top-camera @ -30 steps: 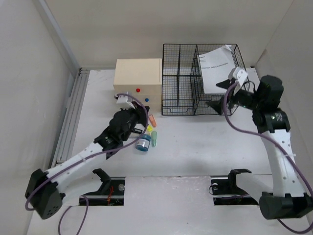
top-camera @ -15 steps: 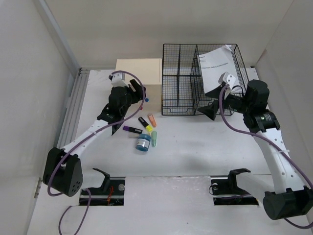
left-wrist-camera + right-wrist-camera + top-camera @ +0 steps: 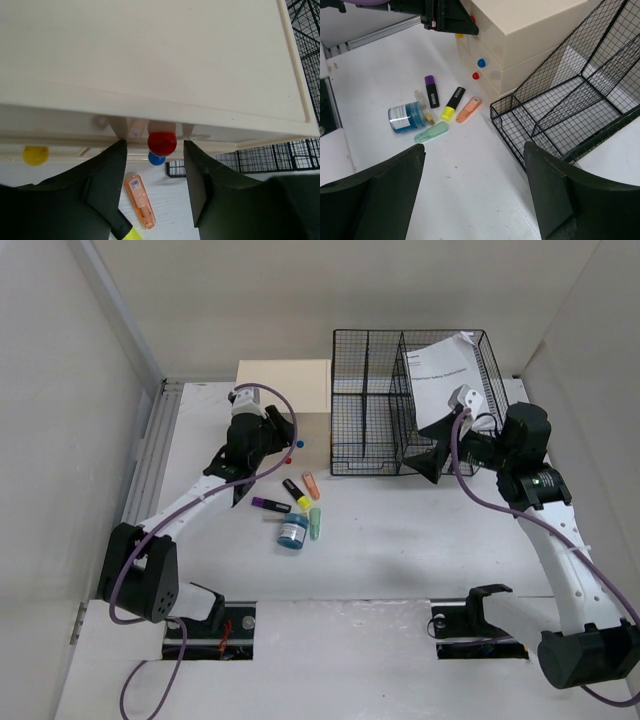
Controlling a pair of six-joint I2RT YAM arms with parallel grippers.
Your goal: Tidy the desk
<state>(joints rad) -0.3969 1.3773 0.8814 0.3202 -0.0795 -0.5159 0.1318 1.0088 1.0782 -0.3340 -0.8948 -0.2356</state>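
The white desk [image 3: 400, 540] has a ribbed rail [image 3: 150, 470] along its left edge. A cream drawer box [image 3: 283, 390] stands at the back. My left gripper [image 3: 281, 437] is open at the box's front; in the left wrist view [image 3: 155, 150] its jaws stand either side of the red knob [image 3: 161, 143] without touching it. A blue knob [image 3: 156, 159] and a yellow knob [image 3: 35, 155] show lower down. My right gripper [image 3: 432, 462] is open and empty above the desk beside the wire rack; it also shows in the right wrist view [image 3: 475, 165].
Orange [image 3: 312, 485], yellow [image 3: 296, 494], purple [image 3: 268, 505] and green [image 3: 315, 524] highlighters and a blue jar [image 3: 292, 532] lie in front of the box. A black wire-mesh rack [image 3: 415, 405] holds a paper [image 3: 445, 375] at the back right.
My left gripper has moved from over the highlighters back to the drawer box front, its jaws now around the red knob. My right gripper has shifted slightly left and down by the rack.
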